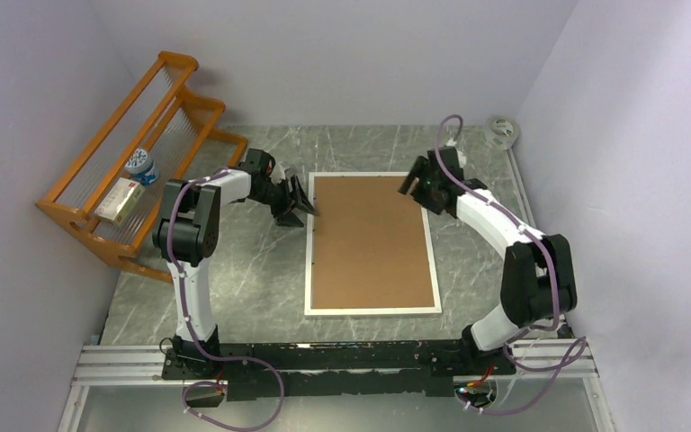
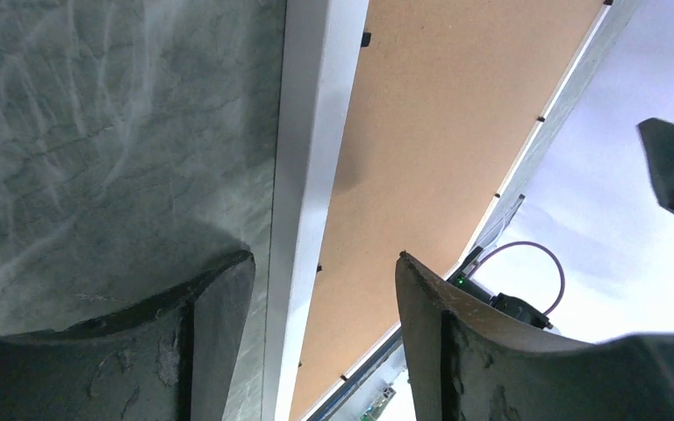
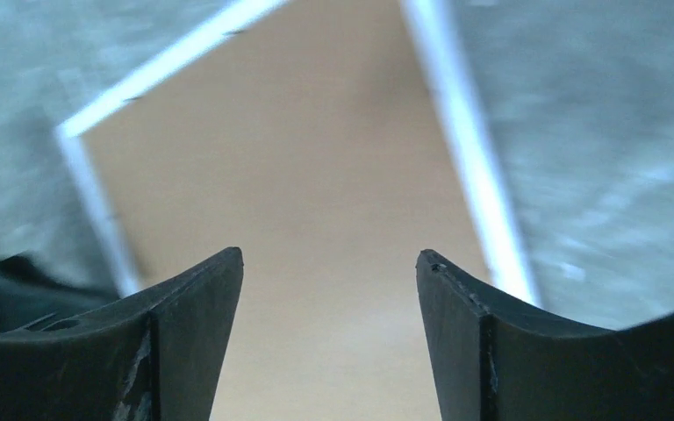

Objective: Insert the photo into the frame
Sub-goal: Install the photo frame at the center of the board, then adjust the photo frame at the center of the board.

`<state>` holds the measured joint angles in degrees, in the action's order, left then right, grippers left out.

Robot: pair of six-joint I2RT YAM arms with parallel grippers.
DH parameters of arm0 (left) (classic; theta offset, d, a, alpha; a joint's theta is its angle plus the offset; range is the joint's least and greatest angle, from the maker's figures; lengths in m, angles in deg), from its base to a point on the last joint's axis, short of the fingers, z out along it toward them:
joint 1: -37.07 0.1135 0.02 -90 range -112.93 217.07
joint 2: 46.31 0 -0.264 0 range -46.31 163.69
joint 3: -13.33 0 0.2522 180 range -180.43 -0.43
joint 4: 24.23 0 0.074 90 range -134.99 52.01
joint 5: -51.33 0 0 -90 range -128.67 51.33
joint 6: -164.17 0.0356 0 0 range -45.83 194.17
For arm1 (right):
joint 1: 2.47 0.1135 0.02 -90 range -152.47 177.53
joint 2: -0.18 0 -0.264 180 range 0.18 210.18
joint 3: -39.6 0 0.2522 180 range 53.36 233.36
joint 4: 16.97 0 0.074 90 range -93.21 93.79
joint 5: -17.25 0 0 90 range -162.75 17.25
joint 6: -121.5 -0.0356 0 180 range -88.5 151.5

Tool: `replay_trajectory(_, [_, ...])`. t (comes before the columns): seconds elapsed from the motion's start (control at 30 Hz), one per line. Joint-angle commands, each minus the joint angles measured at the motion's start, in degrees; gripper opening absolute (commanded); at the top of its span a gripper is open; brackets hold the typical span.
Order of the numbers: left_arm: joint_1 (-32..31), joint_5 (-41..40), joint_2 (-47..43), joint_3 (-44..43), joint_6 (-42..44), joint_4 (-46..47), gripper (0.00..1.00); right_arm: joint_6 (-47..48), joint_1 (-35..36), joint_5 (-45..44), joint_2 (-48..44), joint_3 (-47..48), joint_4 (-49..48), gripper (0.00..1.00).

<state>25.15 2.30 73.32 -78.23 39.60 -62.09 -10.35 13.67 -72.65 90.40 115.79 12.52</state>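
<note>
Top external view: the frame (image 1: 373,309), a thin white rectangle, lies flat at the picture's centre with its smooth brown hardboard back (image 1: 373,238) facing up. The left gripper (image 1: 304,205) sits at the frame's upper left edge. In the left wrist view its curved black fingers (image 2: 219,307) stand apart, and the white rim shows in the gap with nothing clamped. The right gripper (image 1: 411,184) hovers at the upper right corner. Its wrist view is blurred, yet its jaws are plainly spread over the brown board. Around the frame lies the grey veined marble table (image 1: 234,288). An orange wooden rack (image 1: 135,171) stands at upper left, and what looks like a clear tape roll (image 1: 501,131) at upper right.
</note>
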Motion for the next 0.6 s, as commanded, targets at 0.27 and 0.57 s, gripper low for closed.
replay_trajectory(0.27, [0.32,-5.07,4.09,-7.73,3.77,-6.12,0.7,-0.14,-5.92,-5.86,-9.57,-14.95,15.86,0.84])
replay_trajectory(0.57, [0.16,-3.0,9.59,-12.0,3.24,-5.83,0.68,1.27,-5.97,5.1,-13.01,-23.0,11.81,0.84])
